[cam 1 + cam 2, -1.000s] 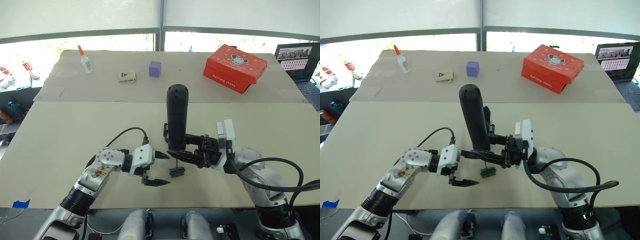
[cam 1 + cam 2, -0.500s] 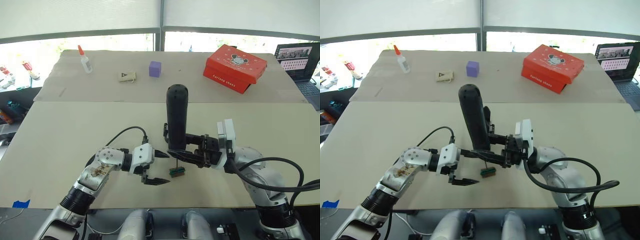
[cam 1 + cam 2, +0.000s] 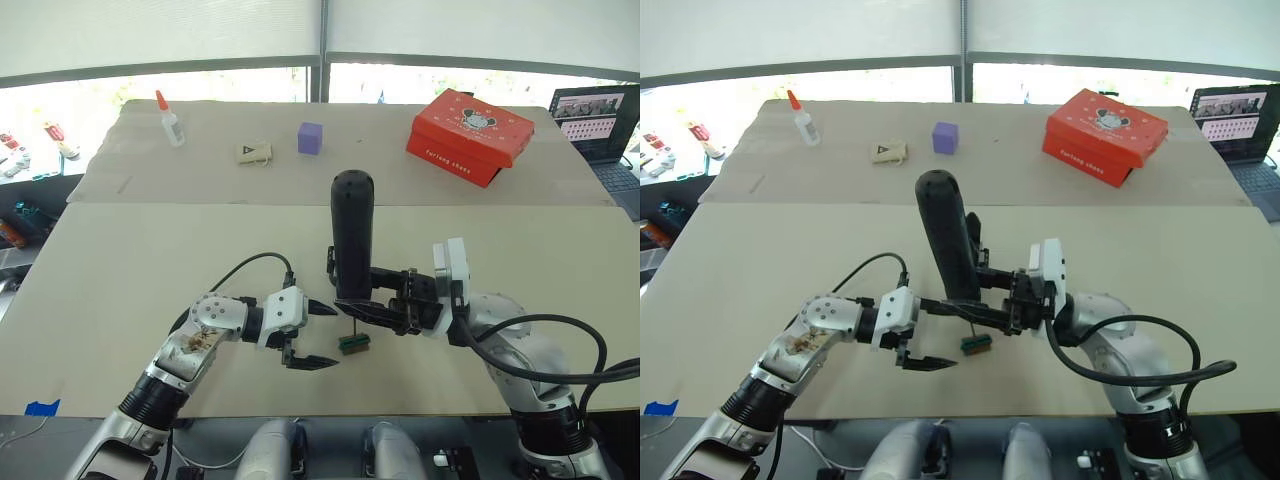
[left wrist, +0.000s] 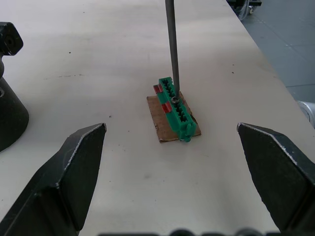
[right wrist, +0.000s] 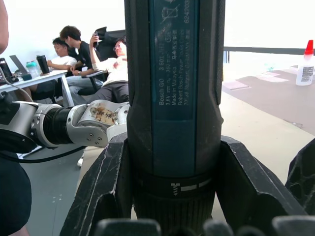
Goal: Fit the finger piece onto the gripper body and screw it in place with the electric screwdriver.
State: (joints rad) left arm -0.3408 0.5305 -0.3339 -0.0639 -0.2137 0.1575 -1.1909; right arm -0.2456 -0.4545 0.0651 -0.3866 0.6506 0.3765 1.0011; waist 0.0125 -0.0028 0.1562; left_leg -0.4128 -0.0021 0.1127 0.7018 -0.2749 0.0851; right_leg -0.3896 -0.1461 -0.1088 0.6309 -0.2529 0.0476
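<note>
Your right gripper [image 3: 385, 310] is clamped on the electric screwdriver [image 3: 352, 235], both fingers pressed against the lower barrel, as the right wrist view confirms. The tool stands nearly upright over the near half of the cardboard-covered table [image 3: 120, 260], rounded end up. Its thin metal bit [image 4: 170, 39] points down and meets the top of a small green terminal block [image 4: 175, 108], which lies on a scrap of brown card [image 4: 162, 129] flat on the table.

Your left gripper [image 3: 312, 335] hovers just to the left of that block, jaws spread wide and holding nothing. In the left wrist view its two black fingers [image 4: 74, 162] flank the block on either side with clear table between; neither touches it.

The gripper body is hard to identify. A dark rounded base [image 4: 10, 115] sits at the edge of the left wrist view, near the block but apart from it; whether this is the gripper body you cannot tell from here. The finger piece cannot be made out.

On the far sheet of the table: a glue bottle [image 3: 169, 120] with a red cap at the left, a small tan card [image 3: 254, 153], a purple cube [image 3: 310, 138], and a red box [image 3: 470, 123] to the right. A laptop [image 3: 598, 122] sits at the far right edge.

People sit at a desk [image 5: 34, 76] in the background of the right wrist view.
</note>
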